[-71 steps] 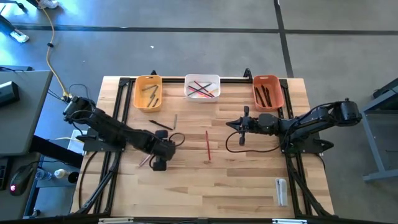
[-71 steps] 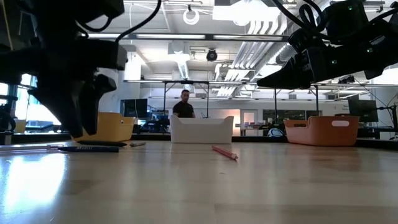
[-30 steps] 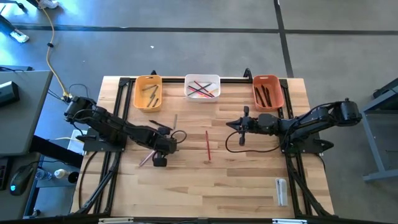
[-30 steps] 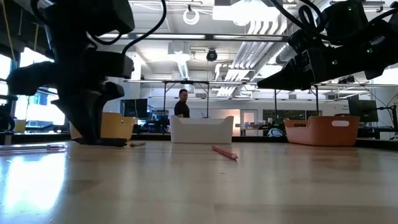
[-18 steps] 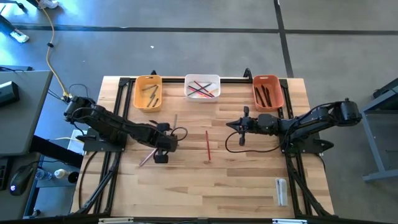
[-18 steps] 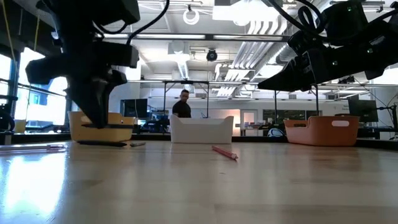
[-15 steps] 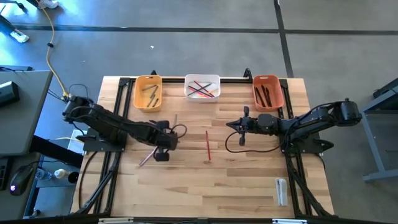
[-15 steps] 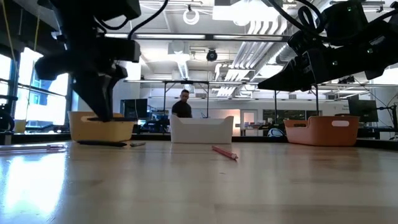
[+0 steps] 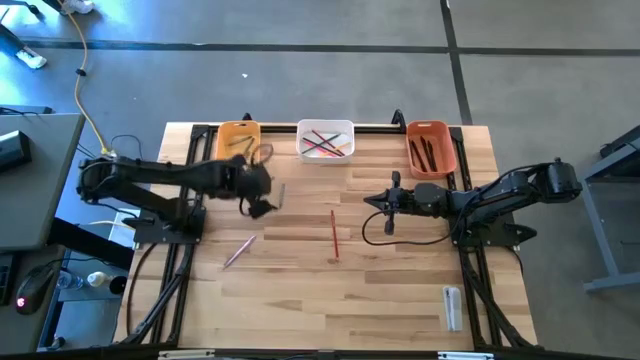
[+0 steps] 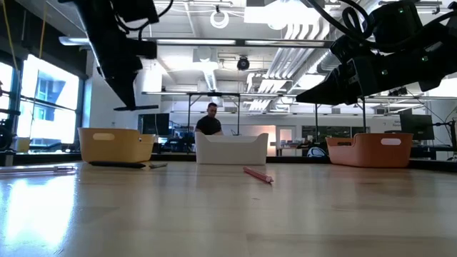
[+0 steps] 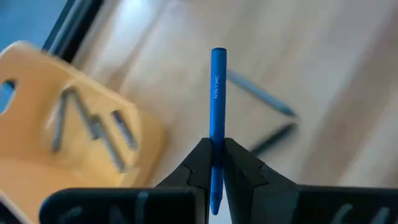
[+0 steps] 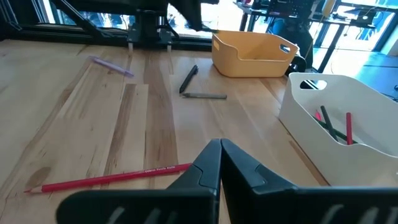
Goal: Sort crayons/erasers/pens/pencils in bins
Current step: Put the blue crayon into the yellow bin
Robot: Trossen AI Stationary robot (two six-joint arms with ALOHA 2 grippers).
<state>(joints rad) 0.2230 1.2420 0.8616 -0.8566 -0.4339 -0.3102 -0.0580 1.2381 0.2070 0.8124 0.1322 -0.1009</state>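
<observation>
My left gripper (image 9: 260, 206) hangs high over the table just near of the yellow-orange bin (image 9: 238, 147), shut on a blue stick (image 11: 217, 93); it also shows in the low view (image 10: 126, 100). That bin (image 11: 68, 143) holds several grey sticks. A dark pen (image 12: 189, 79) and a grey stick (image 12: 204, 96) lie flat on the table below it. My right gripper (image 9: 392, 206) is shut and empty, over the table right of a red pencil (image 9: 333, 233) that lies flat on the wood. The white bin (image 9: 325, 140) holds red, pink and green pencils; the red-orange bin (image 9: 431, 147) holds dark pens. My left gripper pinches the blue stick between its two fingers (image 11: 200, 163) around the stick's middle. The stick lies across the fingers and juts out on both sides of them. It is lifted clear of the table.
A pink pencil (image 9: 239, 250) lies on the table's left half, near of my left gripper. A small whitish oblong (image 9: 452, 306) lies at the near right. Black rails run along the table's sides. A person (image 10: 211, 121) shows far behind the white bin.
My left gripper, down at the table a second ago, has risen with the blue stick and swung toward the table's far edge, toward the yellow-orange bin. The stick is now lifted clear of the wood.
</observation>
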